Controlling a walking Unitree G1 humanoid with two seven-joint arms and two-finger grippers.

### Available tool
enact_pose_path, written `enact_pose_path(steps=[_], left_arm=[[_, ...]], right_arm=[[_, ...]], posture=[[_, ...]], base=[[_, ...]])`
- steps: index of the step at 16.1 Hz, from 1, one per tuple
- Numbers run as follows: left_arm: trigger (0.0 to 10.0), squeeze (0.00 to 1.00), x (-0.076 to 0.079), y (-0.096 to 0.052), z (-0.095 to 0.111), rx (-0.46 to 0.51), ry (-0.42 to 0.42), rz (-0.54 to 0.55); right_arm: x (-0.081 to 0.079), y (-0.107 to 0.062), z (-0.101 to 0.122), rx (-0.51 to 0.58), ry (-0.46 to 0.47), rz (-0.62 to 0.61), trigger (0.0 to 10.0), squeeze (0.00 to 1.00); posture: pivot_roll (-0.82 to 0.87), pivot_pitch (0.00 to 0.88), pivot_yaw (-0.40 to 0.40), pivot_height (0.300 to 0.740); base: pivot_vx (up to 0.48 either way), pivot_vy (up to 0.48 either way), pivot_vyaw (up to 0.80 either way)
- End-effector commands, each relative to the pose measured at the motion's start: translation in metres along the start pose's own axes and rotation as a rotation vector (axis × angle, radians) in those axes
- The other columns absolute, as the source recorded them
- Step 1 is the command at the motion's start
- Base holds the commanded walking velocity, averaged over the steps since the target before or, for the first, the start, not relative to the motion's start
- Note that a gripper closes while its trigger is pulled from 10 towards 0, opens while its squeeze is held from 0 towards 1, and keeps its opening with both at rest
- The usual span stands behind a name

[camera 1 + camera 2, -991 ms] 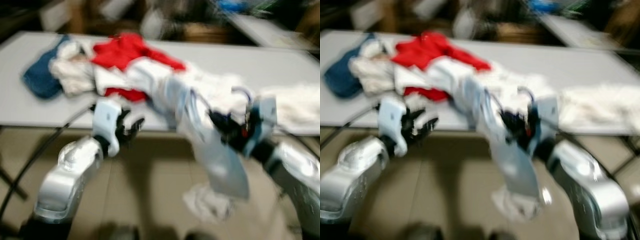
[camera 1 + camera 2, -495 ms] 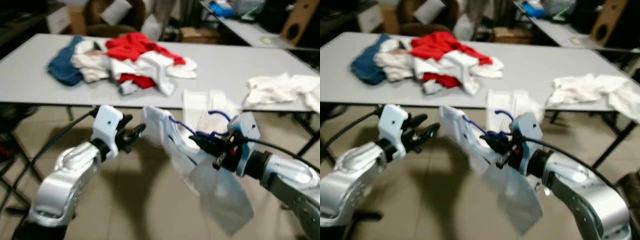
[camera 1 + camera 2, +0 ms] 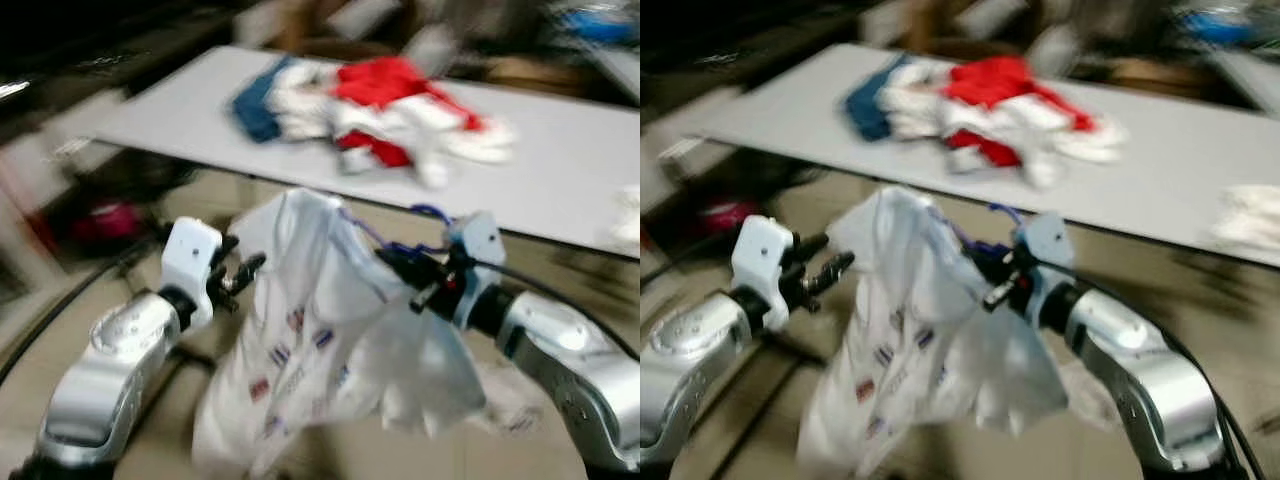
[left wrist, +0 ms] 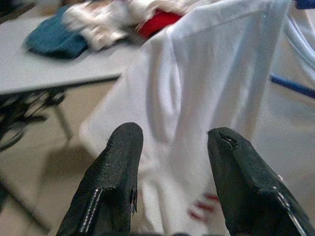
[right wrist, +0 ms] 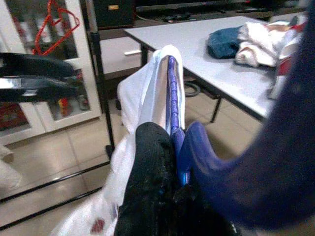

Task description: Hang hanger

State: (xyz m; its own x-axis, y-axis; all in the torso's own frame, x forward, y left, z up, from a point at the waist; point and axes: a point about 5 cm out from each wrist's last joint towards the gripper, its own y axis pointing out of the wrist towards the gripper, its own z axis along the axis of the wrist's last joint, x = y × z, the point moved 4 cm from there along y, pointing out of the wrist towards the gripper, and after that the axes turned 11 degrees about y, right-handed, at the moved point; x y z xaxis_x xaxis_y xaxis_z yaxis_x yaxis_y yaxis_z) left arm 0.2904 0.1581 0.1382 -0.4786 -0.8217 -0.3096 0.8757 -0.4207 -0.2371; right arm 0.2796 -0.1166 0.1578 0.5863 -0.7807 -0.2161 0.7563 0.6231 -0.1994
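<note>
While the head views are smearing with motion, the right tool [image 3: 405,272] is pinching the blue plastic hanger [image 5: 173,105] at its neck, fingers pressed onto it, and is carrying it in the air with a white short-sleeved shirt with small red and blue prints [image 3: 300,350] draped over it. The left tool [image 3: 240,275] is hovering just beside the shirt's shoulder with its black fingers [image 4: 118,167] spread and nothing between them. The step in hand looks like the carry toward a hanging place; the next move calls for finding a rail and lifting the hook over it, and a dark upright frame [image 5: 96,54] is standing beyond the right tool, though whether it is a rack I cannot tell. Compared with half a second ago, the whole scene has swung: the long grey worktop [image 3: 560,150] with its heap of red, white and blue clothes [image 3: 385,90] is now lying farther behind both tools, and the shirt is hanging fuller and more spread.
</note>
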Motion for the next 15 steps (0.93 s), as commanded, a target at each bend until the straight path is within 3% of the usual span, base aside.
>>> enact_pose_path(steps=[1,5,10,12,15], left_arm=[[10.0,0.00,-0.004,-0.001,0.005,0.018,0.021,0.020],[10.0,0.00,0.010,0.007,0.016,0.049,0.001,0.033],[10.0,0.00,0.003,0.014,0.017,0.050,-0.015,0.092],[10.0,0.00,0.005,0.013,0.013,0.043,-0.032,0.081],[10.0,0.00,0.001,0.018,0.006,0.024,-0.055,0.117]], right_arm=[[0.001,0.001,0.008,0.035,-0.026,-0.009,10.0,0.00],[0.008,0.011,0.004,0.034,-0.030,-0.011,10.0,0.00],[0.010,0.020,-0.002,0.054,-0.002,-0.012,10.0,0.00],[0.018,0.019,-0.005,0.069,-0.004,-0.071,10.0,0.00],[0.035,0.016,-0.008,0.067,-0.051,-0.230,10.0,0.00]], posture=[[-0.11,0.000,-0.047,0.740],[-0.09,0.000,-0.055,0.740],[-0.08,0.000,-0.060,0.740],[-0.09,0.000,-0.062,0.740],[-0.09,0.000,-0.067,0.740]], base=[[0.000,0.000,0.80],[0.000,-0.149,0.80],[0.000,-0.337,0.80],[0.000,-0.154,0.80],[0.000,0.000,0.00]])
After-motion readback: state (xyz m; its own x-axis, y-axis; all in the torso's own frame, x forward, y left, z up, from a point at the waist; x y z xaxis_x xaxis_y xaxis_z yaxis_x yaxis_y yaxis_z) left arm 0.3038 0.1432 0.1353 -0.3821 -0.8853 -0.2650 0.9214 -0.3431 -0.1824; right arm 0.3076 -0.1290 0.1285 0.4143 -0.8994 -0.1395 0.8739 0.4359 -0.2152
